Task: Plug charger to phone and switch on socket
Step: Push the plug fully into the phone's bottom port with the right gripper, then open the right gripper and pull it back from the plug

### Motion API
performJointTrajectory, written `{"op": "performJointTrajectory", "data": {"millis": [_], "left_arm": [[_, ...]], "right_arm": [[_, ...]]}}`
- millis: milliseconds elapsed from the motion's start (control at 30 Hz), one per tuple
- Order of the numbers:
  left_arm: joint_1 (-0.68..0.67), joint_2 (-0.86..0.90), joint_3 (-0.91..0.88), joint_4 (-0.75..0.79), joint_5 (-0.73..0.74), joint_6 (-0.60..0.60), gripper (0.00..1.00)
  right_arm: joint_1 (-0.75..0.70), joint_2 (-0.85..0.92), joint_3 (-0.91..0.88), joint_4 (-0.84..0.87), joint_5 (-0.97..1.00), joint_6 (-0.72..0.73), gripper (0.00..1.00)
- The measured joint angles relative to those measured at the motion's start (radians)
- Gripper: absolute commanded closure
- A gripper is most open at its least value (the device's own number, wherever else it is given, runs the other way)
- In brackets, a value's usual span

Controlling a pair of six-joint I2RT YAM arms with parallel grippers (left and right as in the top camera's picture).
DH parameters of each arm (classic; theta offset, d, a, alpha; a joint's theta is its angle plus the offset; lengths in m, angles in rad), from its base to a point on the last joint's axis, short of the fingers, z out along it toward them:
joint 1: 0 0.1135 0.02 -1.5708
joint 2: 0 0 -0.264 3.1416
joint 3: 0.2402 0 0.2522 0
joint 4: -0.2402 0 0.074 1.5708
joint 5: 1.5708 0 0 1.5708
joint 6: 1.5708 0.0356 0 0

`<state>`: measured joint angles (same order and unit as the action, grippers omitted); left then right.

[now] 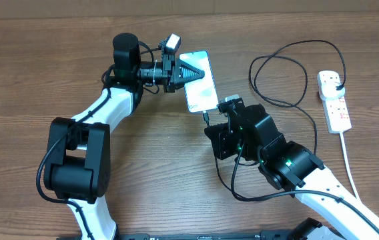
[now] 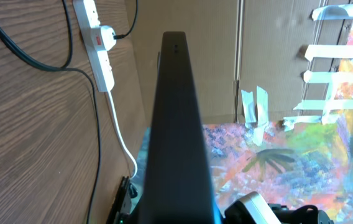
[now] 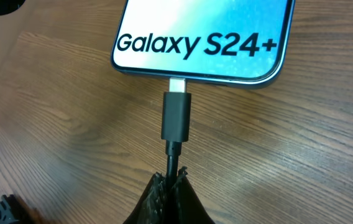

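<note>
Right fingers [image 3: 158,194] pinch the charger [image 3: 176,117] just behind its tip, half-seated in the phone [image 3: 201,37] held up above the bench [image 3: 301,155]; a skewed push could slide it away unless the left fingers [image 1: 188,73], clamped on the phone, brace it.

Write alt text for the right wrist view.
A black charger connector meets the port on the near edge of a phone whose screen reads Galaxy S24+, with its silver tip showing. The right gripper pinches the cable just behind the connector, above a wooden table.
</note>
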<state>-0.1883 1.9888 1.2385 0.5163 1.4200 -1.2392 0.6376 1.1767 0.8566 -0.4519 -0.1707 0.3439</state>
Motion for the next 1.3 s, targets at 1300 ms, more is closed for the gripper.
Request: {"op": "performJointTrajectory", "data": {"millis": [1300], "left_arm": [[-0.024, 0.000, 0.008, 0.004, -0.002, 0.056, 0.96]], "right_arm": [[0.005, 0.000, 0.000, -0.008, 0.013, 0.000, 0.74]]}}
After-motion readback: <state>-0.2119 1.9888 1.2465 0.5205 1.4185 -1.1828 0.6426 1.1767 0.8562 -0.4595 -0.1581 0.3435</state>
